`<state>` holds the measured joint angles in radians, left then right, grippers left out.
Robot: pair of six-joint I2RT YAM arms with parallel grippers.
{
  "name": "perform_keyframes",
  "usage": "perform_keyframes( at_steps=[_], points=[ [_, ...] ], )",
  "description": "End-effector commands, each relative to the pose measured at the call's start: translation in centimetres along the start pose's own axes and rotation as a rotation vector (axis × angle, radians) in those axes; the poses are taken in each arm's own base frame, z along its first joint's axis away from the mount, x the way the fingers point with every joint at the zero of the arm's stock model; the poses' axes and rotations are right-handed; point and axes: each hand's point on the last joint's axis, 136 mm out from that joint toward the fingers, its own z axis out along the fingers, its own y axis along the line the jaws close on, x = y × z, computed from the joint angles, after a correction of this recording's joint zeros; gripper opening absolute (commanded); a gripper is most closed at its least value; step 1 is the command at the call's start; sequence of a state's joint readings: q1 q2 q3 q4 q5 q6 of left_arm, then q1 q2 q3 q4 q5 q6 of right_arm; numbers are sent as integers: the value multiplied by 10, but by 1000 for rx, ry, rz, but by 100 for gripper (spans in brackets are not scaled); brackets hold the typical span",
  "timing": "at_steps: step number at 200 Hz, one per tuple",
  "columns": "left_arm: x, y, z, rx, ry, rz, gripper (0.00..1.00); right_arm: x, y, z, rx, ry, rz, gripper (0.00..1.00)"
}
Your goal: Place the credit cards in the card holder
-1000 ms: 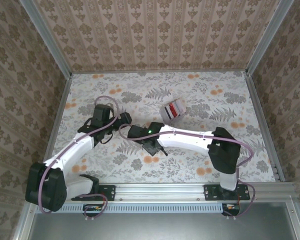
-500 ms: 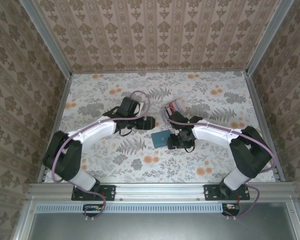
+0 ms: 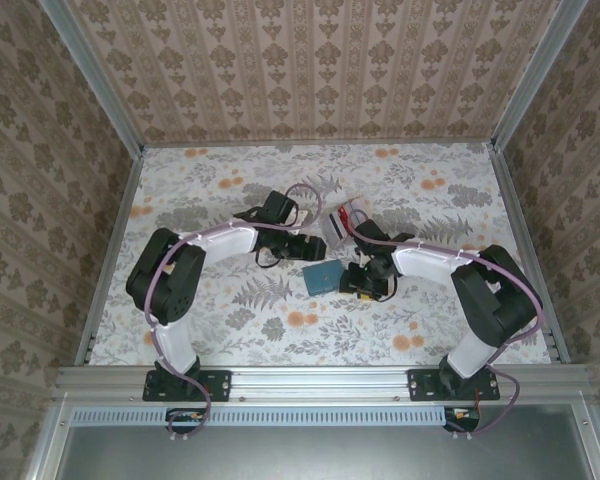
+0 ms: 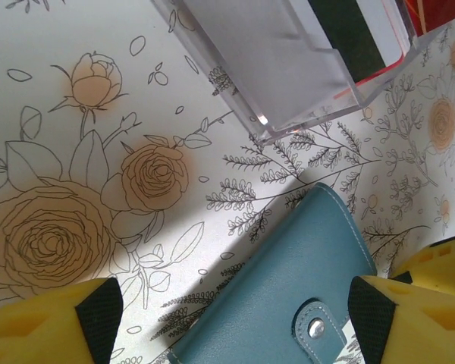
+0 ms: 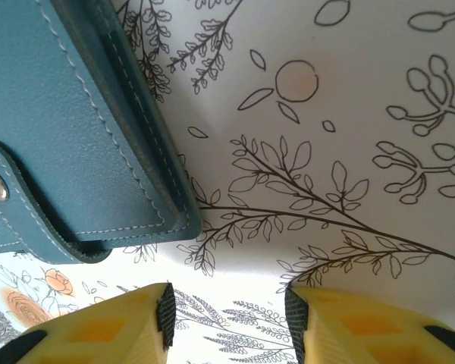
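Approach to the snapped-shut teal card holder (image 3: pixel 322 276) mid-table: I am bringing both arms in, left gripper (image 4: pixel 235 315) hovering wide-open over it, right gripper (image 5: pixel 230 315) part-open and empty beside its edge, credit cards (image 3: pixel 352 214) waiting in the clear tray (image 4: pixel 288 76), so unfastening probably comes next.

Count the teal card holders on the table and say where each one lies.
1. The card holder lies closed on the table, just on the near side of the clear tray. Part of the table is covered, so another could be hidden.

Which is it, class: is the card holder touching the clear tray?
Apart. The left wrist view shows bare flowered table between the card holder and the clear tray.
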<state>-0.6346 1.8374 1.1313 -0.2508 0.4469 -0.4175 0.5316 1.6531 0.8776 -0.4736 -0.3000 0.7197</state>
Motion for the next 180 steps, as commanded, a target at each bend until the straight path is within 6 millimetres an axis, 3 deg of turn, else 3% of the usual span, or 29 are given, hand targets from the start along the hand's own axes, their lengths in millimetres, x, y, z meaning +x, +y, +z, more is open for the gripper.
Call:
perform_keyframes(
  at_steps=[1,37,91,154,180],
  points=[
    [13,-8,-1,38,21,2,82,-28,11,16,-52,-83,-17,45],
    [34,-10,-3,33,37,-29,83,-43,20,20,-78,-87,-31,44],
    [65,-23,-14,83,72,-66,83,-63,59,17,-143,-40,-179,45],
    [66,-27,-33,99,-27,-124,83,-91,78,15,-135,-80,-234,46],
    [56,-19,-53,59,-88,-136,83,-101,82,7,-99,-111,-266,46]
  ],
)
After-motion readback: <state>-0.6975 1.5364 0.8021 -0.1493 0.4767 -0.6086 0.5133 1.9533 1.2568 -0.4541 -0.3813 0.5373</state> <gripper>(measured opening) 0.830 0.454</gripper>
